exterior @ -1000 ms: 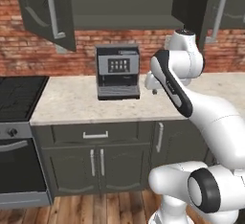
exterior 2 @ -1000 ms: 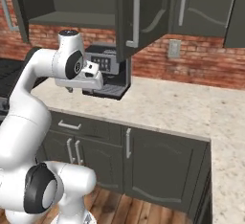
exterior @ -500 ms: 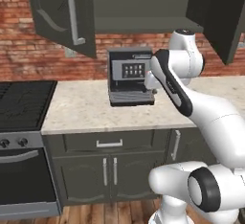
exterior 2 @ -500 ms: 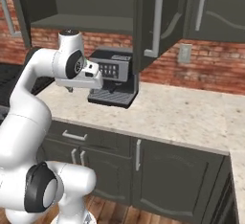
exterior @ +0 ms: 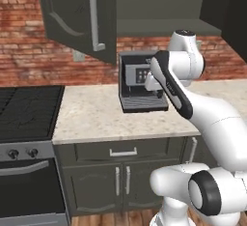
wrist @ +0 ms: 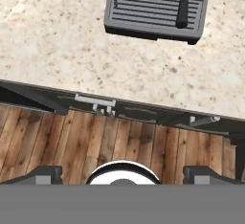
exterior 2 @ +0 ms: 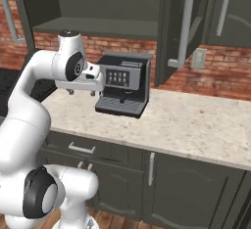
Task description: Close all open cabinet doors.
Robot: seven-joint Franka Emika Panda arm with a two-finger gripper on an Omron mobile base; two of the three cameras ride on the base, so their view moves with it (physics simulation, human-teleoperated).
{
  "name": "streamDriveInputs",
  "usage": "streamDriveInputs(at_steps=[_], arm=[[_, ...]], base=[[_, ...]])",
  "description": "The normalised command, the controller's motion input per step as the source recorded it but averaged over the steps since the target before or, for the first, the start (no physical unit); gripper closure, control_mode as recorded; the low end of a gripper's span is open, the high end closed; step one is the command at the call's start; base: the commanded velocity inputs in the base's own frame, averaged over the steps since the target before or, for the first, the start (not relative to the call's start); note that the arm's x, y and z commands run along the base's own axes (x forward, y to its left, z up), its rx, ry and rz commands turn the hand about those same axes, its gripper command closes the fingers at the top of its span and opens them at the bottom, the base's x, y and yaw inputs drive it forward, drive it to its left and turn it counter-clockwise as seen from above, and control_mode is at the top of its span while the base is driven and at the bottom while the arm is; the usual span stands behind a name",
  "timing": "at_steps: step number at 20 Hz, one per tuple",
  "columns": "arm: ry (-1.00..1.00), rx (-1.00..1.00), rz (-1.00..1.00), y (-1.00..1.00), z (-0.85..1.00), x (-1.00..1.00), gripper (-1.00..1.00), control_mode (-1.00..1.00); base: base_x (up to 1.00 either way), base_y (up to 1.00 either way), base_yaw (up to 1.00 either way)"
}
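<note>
Two tall dark cabinet doors stand swung open on the wall cabinet above the counter. The left door [exterior: 79,17] [exterior 2: 22,12] has a long silver handle [exterior: 96,15], and so has the right door [exterior: 226,7] [exterior 2: 184,27]. Between them the cabinet's inside and shelf [exterior 2: 98,25] are exposed. Further right another door [exterior 2: 230,8] is shut. My gripper [exterior: 155,89] [exterior 2: 82,92] [wrist: 123,174] hangs open and empty, well below the doors and pointing down at the counter in front of a black coffee machine [exterior: 140,80] [exterior 2: 122,83] [wrist: 155,7].
A speckled stone counter [exterior: 91,114] [wrist: 57,46] runs over base cabinets with short handles [exterior: 123,151]. A black stove [exterior: 24,106] stands at the left. The wall behind is brick with an outlet [exterior 2: 198,59]. Below lies a wooden floor [wrist: 119,137].
The base has driven, so the whole scene has slid right in both views and the open doors loom larger and nearer. The arm holds the same pose and the gripper stays open.
</note>
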Motion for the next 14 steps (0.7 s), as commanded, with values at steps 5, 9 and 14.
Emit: streamDriveInputs(at_steps=[5, 9, 14], arm=[[0.00, 0.00, 0.00, 0.00, 0.00, 0.00, -1.00, 1.00], [0.00, 0.00, 0.00, 0.00, 0.00, 0.00, -1.00, 1.00], [0.00, 0.00, 0.00, 0.00, 0.00, 0.00, -1.00, 1.00]], base=[[0.38, 0.00, -0.01], [0.38, 0.00, -0.08], [0.37, 0.01, -0.04]])
